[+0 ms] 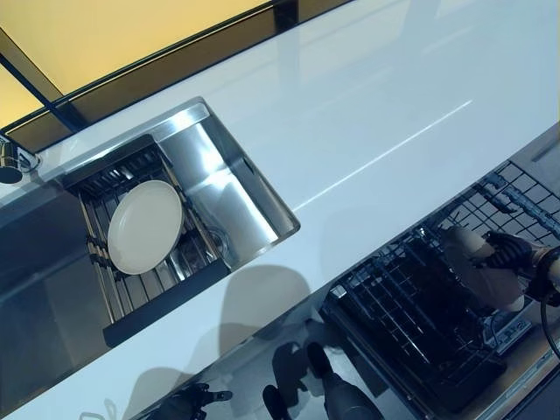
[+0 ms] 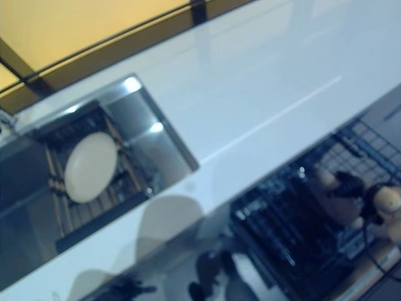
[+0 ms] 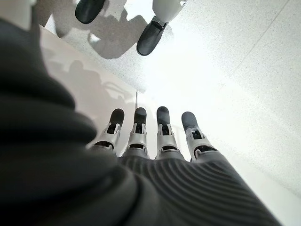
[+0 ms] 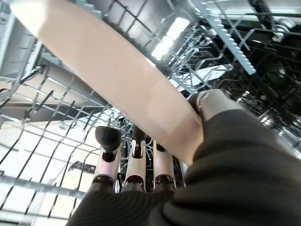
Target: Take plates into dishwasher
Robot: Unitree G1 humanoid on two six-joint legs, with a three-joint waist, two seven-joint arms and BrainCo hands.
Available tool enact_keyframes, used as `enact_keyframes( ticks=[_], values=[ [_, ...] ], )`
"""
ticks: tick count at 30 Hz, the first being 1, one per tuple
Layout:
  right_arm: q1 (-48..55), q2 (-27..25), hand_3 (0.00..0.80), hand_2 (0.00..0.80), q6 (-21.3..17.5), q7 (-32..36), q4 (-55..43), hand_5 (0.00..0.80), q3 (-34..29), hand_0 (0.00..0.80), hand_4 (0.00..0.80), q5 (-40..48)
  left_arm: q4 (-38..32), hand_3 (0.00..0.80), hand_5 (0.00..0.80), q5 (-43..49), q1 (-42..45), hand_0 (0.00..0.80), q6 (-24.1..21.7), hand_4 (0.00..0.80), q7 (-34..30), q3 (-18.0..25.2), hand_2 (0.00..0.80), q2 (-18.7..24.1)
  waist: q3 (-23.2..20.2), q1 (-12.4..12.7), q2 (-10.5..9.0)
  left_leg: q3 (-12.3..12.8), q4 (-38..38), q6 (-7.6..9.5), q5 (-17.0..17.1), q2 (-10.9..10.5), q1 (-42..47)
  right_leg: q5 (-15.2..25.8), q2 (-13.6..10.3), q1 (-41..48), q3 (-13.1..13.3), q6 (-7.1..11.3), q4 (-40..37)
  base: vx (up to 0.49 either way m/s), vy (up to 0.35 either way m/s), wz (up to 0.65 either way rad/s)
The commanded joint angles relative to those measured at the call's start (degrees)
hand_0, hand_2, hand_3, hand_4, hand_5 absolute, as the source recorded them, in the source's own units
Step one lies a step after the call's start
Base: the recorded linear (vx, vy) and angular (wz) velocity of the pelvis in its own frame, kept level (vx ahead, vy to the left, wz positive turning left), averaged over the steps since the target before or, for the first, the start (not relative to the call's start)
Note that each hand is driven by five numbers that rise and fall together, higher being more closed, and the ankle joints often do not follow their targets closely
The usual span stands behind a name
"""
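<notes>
The right robot hand [image 1: 510, 255] pinches the rigid, smooth, breakable plate [image 4: 117, 80] by its rim over the dishwasher rack [image 1: 411, 324]; the left robot hand [image 3: 155, 141] hangs relaxed, empty.

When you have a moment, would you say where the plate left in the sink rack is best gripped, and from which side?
Probably by its rim. The plate lies fairly flat, face up, on the rack in the sink, so a pinch at the exposed edge nearest the counter, thumb above and fingers beneath, looks best. The free left hand suits it; the right hand holds another plate.
</notes>
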Motion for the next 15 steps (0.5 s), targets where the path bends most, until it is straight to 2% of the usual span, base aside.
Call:
enact_keyframes(
  ticks=[1,9,15],
  values=[
    [-2.15,2.07,0.8,0.8,-0.51,-1.39,-2.08,0.8,0.71,0.8,0.8,-5.72,1.77,0.0,0.0,0.54,-1.32,0.0,-0.63,0.0,1.08,1.19,0.0,2.11,-2.39,0.43,-1.89,0.19,0.25,0.22,-2.65,0.13,0.95,-4.96,0.8,1.77,-2.96,1.94,1.99,0.0,0.0,0.0],
    [-1.39,3.63,0.8,0.8,1.16,-2.2,-2.69,0.8,2.36,0.8,0.8,-10.16,1.97,0.0,0.0,0.82,-0.93,0.0,-0.71,0.0,1.44,1.53,0.0,1.72,-2.73,0.69,-2.04,-0.2,0.25,0.18,-2.69,0.23,1.11,-4.82,0.81,2.4,-3.0,1.95,1.44,0.0,0.0,0.0],
    [-0.56,6.13,0.8,0.8,1.03,-5.69,0.4,0.8,3.3,0.8,0.8,-11.57,1.68,0.0,0.0,0.88,-1.11,0.0,-0.54,0.0,1.65,1.45,0.0,1.7,-2.77,1.04,-2.1,-0.43,0.25,0.24,-2.64,0.32,0.93,-4.7,0.75,2.39,-3.06,2.13,1.28,-0.006,-0.005,0.02]
  ],
)
